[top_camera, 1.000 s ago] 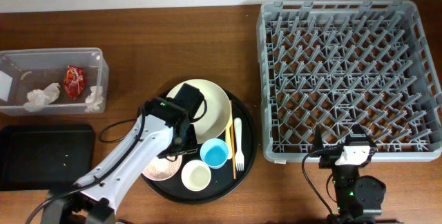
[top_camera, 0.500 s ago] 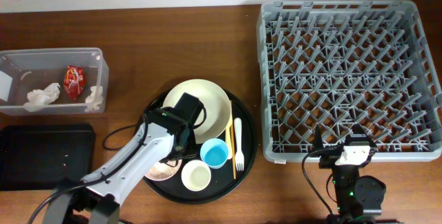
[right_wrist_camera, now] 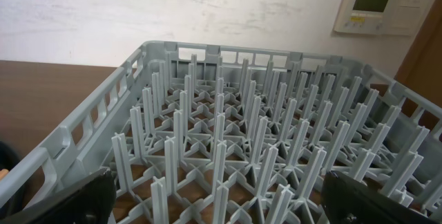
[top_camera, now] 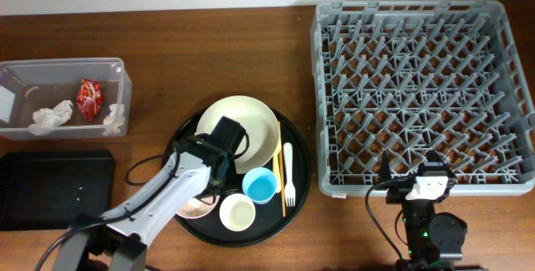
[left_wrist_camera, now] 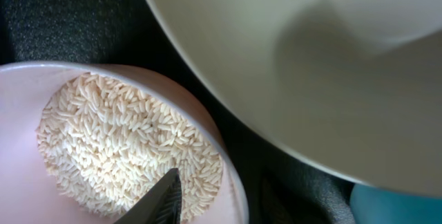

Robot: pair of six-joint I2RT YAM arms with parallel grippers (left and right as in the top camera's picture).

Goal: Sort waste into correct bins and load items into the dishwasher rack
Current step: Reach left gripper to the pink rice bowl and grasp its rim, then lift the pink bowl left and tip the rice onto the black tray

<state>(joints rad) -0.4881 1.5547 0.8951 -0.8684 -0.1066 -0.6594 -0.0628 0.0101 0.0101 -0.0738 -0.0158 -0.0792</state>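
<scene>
On the round black tray (top_camera: 266, 214), your left pincer (top_camera: 219, 164) hangs directly over the pink bowl (left_wrist_camera: 17, 148) of rice grains (left_wrist_camera: 117, 141), one finger (left_wrist_camera: 166, 198) seemingly inside its rim, jaws partly open, though exactly how far and whether they're moving is impossible to tell, while your wide-open right pincer (right_wrist_camera: 221, 200) sits farther off beside the dishwasher rack (top_camera: 418, 95).

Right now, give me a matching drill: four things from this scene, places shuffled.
Things:
1 red wrapper
2 rice
3 white fork
4 dishwasher rack

Places:
A in the pink bowl
B right of the round black tray
C in the clear tub
D on the round black tray

Pairs: 1-C, 2-A, 3-D, 4-B.
</scene>
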